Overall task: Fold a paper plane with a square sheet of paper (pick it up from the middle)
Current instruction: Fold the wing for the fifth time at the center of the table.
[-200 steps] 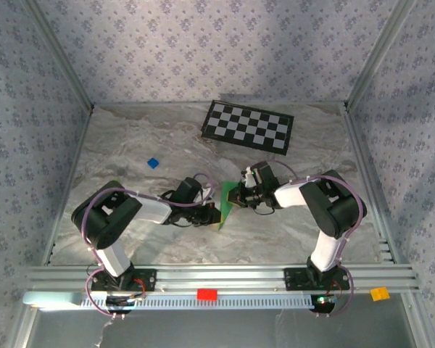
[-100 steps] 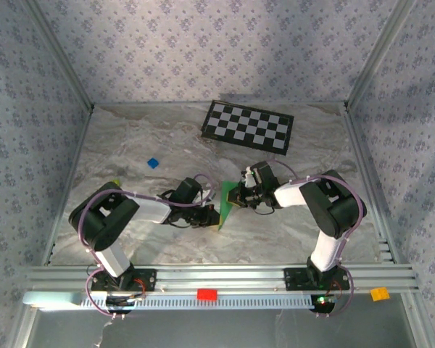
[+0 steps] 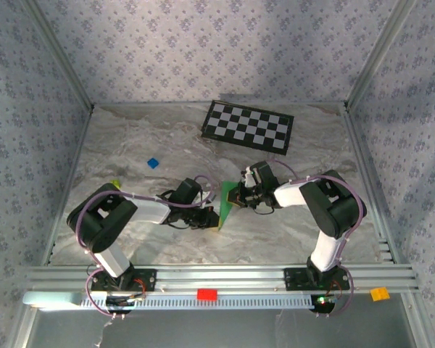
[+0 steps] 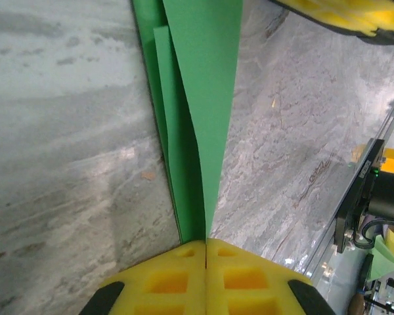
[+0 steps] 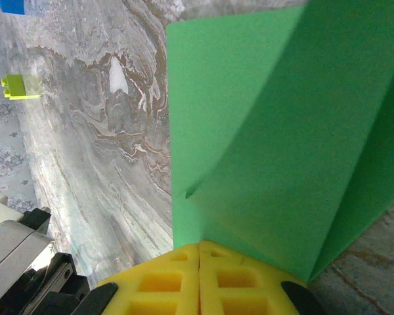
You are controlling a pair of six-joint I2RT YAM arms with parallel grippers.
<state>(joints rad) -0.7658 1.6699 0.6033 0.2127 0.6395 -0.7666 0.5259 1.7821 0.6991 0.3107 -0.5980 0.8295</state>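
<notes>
From above I see the folded green paper (image 3: 227,197) just nearside of the checkerboard (image 3: 248,126). My left gripper (image 3: 213,216) and right gripper (image 3: 239,196) meet it from opposite sides, both clamped on it. A small blue block (image 3: 153,163) lies left of the checkerboard.

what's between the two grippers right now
The folded green paper: the top view shows it spanning the gap, and the left gripper and right gripper are each shut on an edge.
</notes>
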